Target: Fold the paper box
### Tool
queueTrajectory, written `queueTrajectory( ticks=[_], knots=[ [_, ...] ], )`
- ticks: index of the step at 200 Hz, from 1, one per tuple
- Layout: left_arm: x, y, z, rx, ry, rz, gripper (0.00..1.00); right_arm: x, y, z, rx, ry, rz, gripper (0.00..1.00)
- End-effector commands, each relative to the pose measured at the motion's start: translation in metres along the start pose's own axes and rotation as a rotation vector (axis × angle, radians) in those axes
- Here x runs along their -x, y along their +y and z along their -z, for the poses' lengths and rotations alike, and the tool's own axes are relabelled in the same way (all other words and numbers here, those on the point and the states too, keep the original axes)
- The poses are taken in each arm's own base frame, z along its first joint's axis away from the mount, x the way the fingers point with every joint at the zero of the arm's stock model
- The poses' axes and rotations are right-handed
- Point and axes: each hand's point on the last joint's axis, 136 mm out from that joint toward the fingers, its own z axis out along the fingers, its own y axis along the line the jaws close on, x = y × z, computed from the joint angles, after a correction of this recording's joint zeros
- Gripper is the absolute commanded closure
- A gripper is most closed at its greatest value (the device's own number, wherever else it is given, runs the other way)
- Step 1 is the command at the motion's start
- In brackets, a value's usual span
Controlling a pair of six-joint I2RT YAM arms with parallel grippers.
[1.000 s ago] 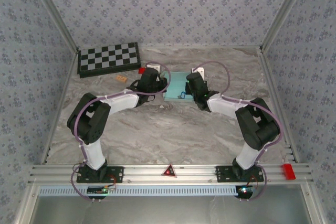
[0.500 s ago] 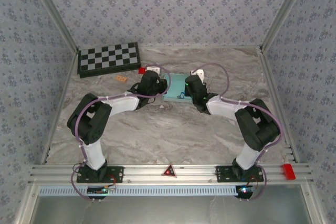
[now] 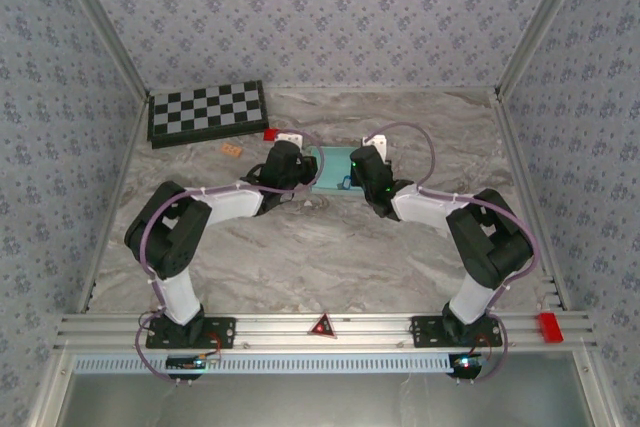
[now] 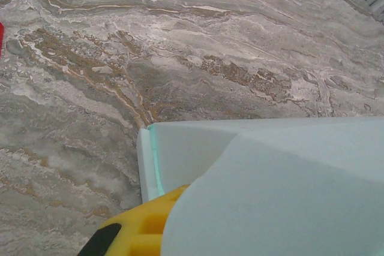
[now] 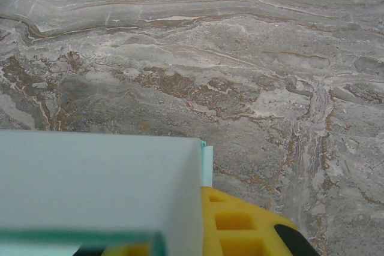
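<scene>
The paper box (image 3: 330, 162) is pale light-blue cardboard lying on the marble table at the back centre, between my two grippers. My left gripper (image 3: 303, 169) is at its left end and looks shut on a panel. In the left wrist view a yellow finger (image 4: 135, 229) shows beside a raised wall, and a curved flap of the paper box (image 4: 282, 196) hides the other finger. My right gripper (image 3: 351, 177) is at the right end, shut on an upright wall of the paper box (image 5: 96, 190), with a yellow finger (image 5: 252, 226) against its outer side.
A black-and-white checkerboard (image 3: 207, 111) lies at the back left. A small red block (image 3: 270, 133) and an orange block (image 3: 232, 148) sit just left of the box. A white mount sits on the right gripper. Patterned walls enclose the table.
Both grippers have hardly moved, with the box between them. The visible blue area has narrowed. The left arm's elbow has shifted slightly.
</scene>
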Motion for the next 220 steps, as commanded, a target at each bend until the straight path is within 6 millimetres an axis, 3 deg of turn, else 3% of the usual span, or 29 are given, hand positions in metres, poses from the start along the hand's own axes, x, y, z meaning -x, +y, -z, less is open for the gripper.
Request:
queueTrajectory(
  ticks=[1,220],
  knots=[
    [-0.017,0.009,0.003,0.029,0.051,0.027,0.92,-0.012,-0.01,0.001,-0.047,0.028,-0.016,0.9],
    [-0.029,0.013,0.004,0.035,0.071,0.023,0.91,-0.031,-0.011,0.001,-0.06,0.058,-0.032,0.89]
  ],
)
